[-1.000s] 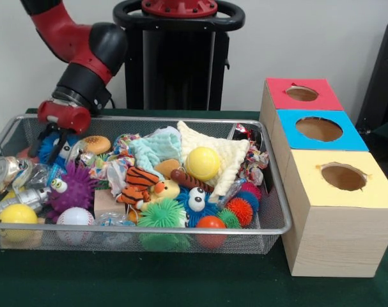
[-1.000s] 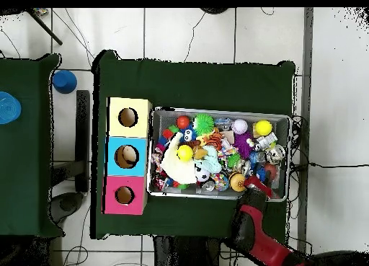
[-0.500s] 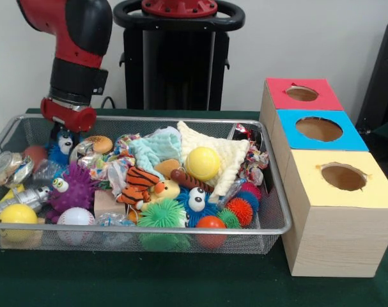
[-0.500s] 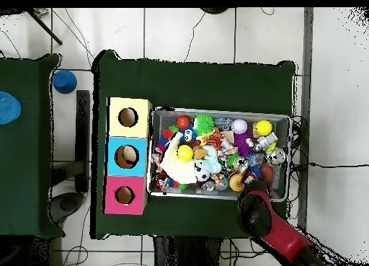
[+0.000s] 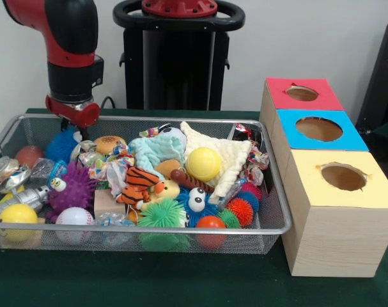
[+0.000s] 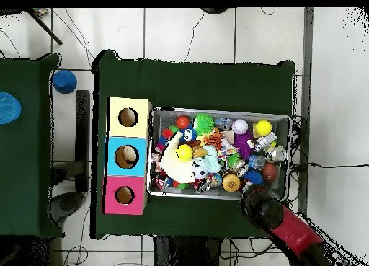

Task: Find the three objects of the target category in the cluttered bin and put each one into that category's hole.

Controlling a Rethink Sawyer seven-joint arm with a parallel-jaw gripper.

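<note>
While the red and black arm's gripper [image 5: 84, 132] hangs above the silver wire-mesh bin's [image 5: 181, 231] far corner, jaw state indiscernible, 1 clear bluish plastic bag [image 5: 44, 170] lies among toys; blue-faced box's round hole [image 5: 319, 129] stands apart.
</note>
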